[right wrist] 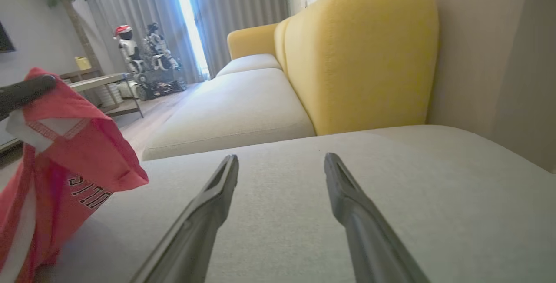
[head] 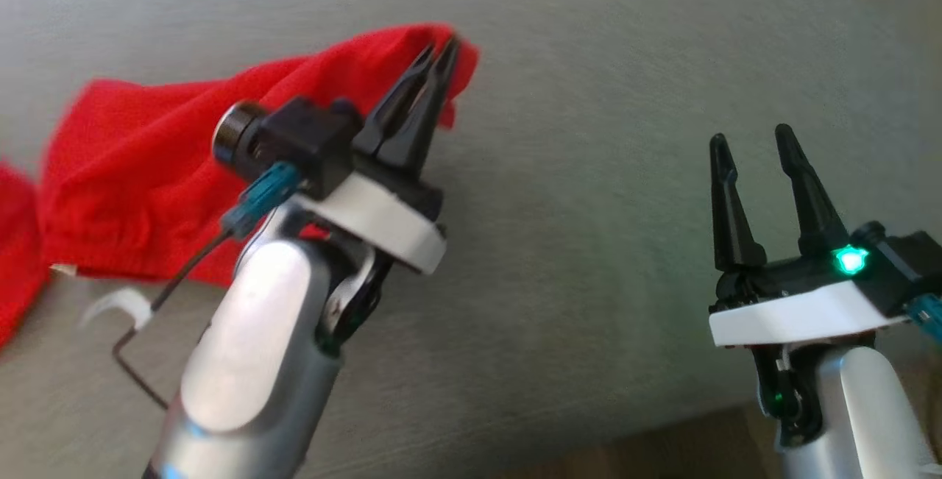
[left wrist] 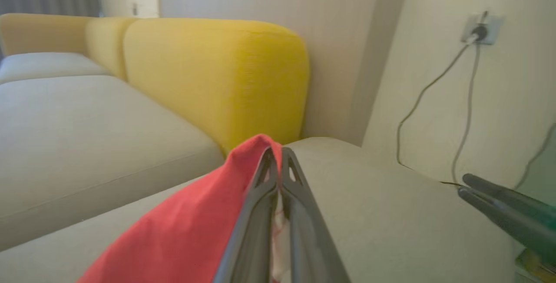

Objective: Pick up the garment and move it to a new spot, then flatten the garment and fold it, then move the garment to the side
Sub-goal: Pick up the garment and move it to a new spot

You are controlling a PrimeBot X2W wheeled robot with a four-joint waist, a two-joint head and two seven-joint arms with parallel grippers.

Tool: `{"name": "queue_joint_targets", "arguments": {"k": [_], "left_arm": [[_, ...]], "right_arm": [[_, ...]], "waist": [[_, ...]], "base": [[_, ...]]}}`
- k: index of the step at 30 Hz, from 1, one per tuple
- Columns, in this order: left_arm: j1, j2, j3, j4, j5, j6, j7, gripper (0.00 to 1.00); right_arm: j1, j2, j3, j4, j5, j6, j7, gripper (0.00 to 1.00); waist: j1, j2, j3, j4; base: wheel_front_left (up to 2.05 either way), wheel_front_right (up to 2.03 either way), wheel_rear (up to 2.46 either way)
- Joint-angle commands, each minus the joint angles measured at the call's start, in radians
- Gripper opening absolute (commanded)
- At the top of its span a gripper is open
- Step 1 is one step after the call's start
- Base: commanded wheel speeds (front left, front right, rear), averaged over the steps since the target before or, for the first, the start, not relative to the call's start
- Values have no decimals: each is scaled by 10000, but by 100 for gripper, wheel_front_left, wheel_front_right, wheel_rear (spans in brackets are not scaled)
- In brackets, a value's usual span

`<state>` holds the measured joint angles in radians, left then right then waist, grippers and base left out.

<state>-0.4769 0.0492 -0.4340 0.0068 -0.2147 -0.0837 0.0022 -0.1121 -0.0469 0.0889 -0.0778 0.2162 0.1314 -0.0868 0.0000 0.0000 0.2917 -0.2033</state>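
While the right pincer [head: 751, 137] stands spread, the left pincer [head: 439, 49] pinches the garment [head: 140, 155].

Black lettering [right wrist: 89, 192] edged in white is printed on the red garment [right wrist: 82, 144], seen at the left in the right wrist view. It is tilted and partly lost in folds, so no word can be read with certainty.

garment [head: 132, 170] cut off left, lettering [right wrist: 88, 192] partly hidden
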Motion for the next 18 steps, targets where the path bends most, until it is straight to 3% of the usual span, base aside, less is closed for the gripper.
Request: {"name": "queue_joint_targets", "arguments": {"k": [1, 6, 12, 14, 18], "left_arm": [[-369, 22, 166, -332, 4, -41, 40, 0], [-769, 15, -627, -32, -326, -44, 241, 0], [-703, 13, -1072, 1497, -909, -39, 401, 0], [-744, 12, -1180, 1940, -1050, -52, 362, 100], [-809, 12, -1356, 2276, -1250, -90, -142, 100]], "right_arm": [[-291, -35, 214, -287, 82, -7, -127, 100], [-310, -34, 260, -136, 474, -7, -577, 100], [-512, -34, 503, 191, 696, -7, -850, 100], [-597, -34, 538, 301, 701, -7, -896, 100], [-698, -34, 513, 467, 626, -7, -902, 100]], "waist": [[0, 0, 917, -1175], [0, 0, 1472, -1795], [0, 0, 1710, -1807], [0, 0, 1644, -1696], [0, 0, 1340, -1351]], "base": [[0, 0, 0], [0, 0, 0], [0, 0, 0], [0, 0, 0], [0, 0, 0]]}}
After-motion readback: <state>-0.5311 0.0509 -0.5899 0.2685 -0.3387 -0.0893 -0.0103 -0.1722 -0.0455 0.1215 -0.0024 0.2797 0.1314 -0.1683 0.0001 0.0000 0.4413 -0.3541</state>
